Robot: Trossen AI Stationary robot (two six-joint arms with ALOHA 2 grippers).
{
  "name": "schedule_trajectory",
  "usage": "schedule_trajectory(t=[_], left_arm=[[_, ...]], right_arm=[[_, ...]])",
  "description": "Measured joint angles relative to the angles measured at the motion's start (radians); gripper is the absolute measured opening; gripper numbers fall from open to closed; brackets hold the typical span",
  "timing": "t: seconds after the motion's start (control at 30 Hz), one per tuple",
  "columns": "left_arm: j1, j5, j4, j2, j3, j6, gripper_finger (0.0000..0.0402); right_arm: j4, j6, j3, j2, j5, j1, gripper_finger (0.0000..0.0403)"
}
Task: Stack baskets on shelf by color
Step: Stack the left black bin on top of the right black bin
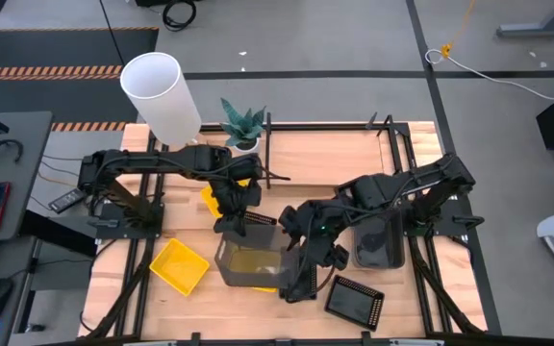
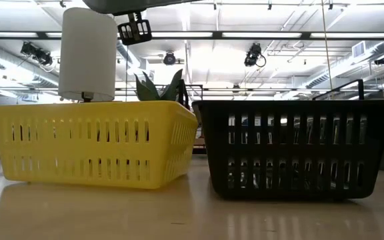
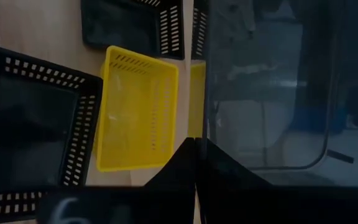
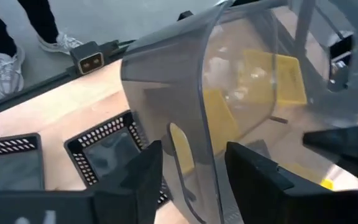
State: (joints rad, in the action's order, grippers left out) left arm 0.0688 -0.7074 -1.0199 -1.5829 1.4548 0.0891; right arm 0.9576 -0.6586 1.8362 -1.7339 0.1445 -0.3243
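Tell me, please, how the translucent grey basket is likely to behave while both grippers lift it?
The grey basket looks thin-walled and empty, so it is probably light. Its smooth, glossy wall may slip, since the right gripper only straddles one thin wall. The left gripper sits at the opposite rim; with such thin plastic, the walls may flex if the arms pull unevenly.

Yellow basket just beside black basket on wooden table
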Motion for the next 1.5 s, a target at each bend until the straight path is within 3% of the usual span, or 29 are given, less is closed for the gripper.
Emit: schedule_trajectory(t=[0.4, 0.67, 0.9, 1.13, 1.3, 1.5], left_arm=[[-0.003, 0.029, 0.109, -0.007, 0.000, 0.037, 0.0022], [-0.031, 0.155, 0.143, -0.007, 0.000, 0.086, 0.0080], [-0.039, 0.226, 0.239, -0.007, 0.001, 0.158, 0.0158], [-0.019, 0.171, 0.285, -0.007, 0.001, 0.208, 0.0226], [0.005, 0.144, 0.336, 0.013, 0.001, 0.241, 0.0232], [0.028, 0.198, 0.340, 0.049, 0.001, 0.235, 0.0234]], right_arm=[[0.006, 0.004, 0.000, 0.000, 0.077, -0.005, 0.0104], [0.007, 0.004, -0.002, -0.001, 0.062, -0.003, 0.0054], [0.026, 0.006, -0.002, -0.001, 0.073, -0.004, 0.0009], [0.051, 0.016, -0.002, -0.001, 0.066, -0.005, 0.0013], [0.055, 0.073, -0.002, -0.001, 0.062, -0.008, 0.0012], [0.090, 0.125, -0.002, 0.005, 0.060, -0.007, 0.0010]])
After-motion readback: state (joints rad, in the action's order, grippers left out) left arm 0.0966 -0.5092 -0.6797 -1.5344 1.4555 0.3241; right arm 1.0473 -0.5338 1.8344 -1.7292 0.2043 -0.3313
